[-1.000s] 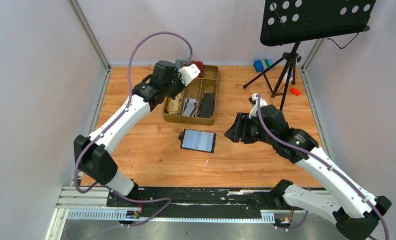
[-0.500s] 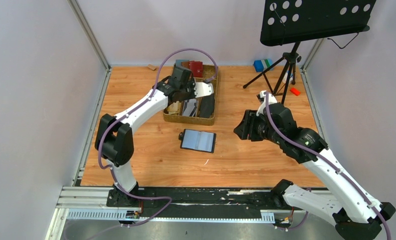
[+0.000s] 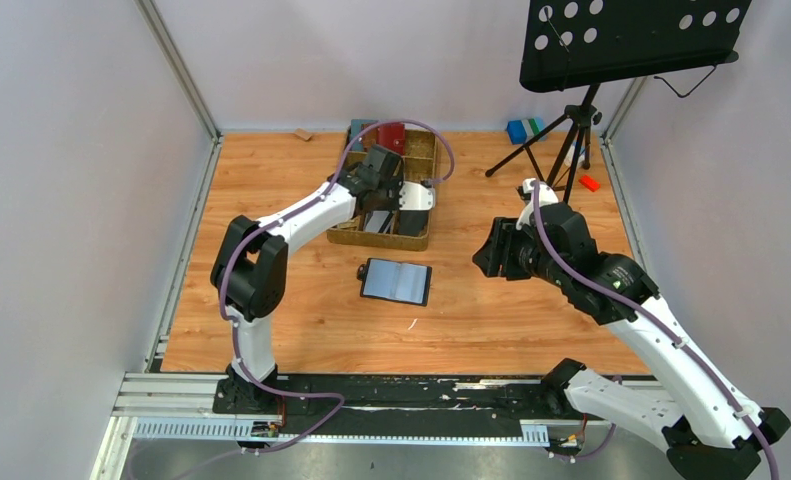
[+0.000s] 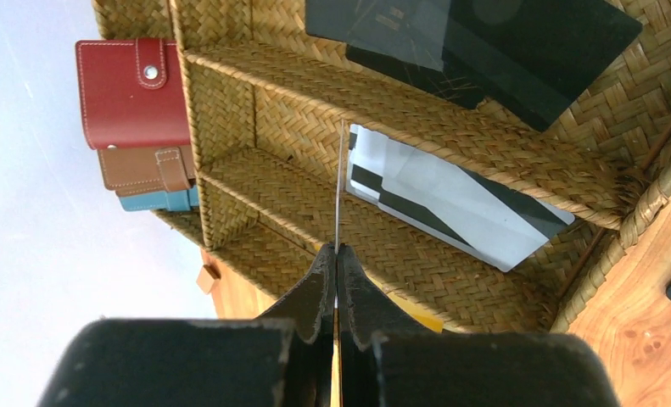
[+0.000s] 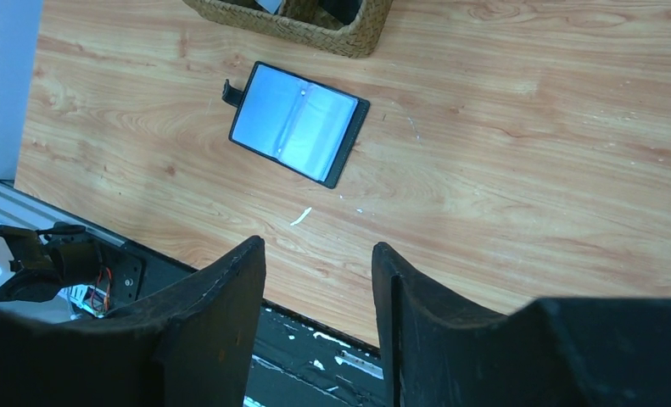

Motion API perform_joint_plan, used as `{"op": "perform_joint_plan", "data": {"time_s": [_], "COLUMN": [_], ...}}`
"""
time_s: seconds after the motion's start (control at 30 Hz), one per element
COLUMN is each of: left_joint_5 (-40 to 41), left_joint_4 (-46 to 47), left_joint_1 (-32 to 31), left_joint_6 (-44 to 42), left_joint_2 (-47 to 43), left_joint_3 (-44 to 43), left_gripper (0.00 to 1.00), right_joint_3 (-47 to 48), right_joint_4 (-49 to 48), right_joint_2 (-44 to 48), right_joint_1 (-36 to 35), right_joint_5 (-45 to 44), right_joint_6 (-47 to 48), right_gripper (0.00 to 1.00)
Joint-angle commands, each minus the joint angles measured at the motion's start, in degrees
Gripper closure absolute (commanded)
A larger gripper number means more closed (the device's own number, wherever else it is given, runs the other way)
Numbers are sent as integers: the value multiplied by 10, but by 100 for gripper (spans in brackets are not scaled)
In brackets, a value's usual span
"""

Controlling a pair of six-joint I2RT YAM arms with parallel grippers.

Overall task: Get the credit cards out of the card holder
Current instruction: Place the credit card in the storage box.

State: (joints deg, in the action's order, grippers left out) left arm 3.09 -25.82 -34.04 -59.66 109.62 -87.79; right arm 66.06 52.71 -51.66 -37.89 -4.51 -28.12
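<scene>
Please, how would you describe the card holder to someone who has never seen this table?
On the wooden table, find the woven basket. Just on its near side, the card holder lies open and flat on the wood. Only it shows grey-blue pages inside a black frame.

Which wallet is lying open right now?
The black card holder on the table, grey-blue pages facing up; the red wallet, brown wallet and blue wallet are closed.
</scene>
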Motion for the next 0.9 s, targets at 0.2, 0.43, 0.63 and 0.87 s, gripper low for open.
{"op": "perform_joint_plan", "data": {"time_s": [0.2, 0.43, 0.63, 0.87], "left_joint_5": [26, 7, -25, 95], "left_joint_4": [22, -5, -4, -22], "left_joint_1": [-2, -2, -2, -2], "left_joint_6": [-41, 12, 130, 457], "left_joint_2": [3, -34, -129, -215], "left_joint_3": [27, 10, 22, 56], "left_gripper": [90, 0, 0, 0], "right_joint_3": [24, 34, 20, -19], "right_joint_4": [-12, -7, -31, -93], "right_joint_2": [-13, -17, -20, -42], "right_joint_1": [27, 45, 54, 55], "right_joint_5": [16, 19, 52, 113], "right_joint_6": [34, 46, 38, 5], "right_gripper": [51, 51, 47, 38]}}
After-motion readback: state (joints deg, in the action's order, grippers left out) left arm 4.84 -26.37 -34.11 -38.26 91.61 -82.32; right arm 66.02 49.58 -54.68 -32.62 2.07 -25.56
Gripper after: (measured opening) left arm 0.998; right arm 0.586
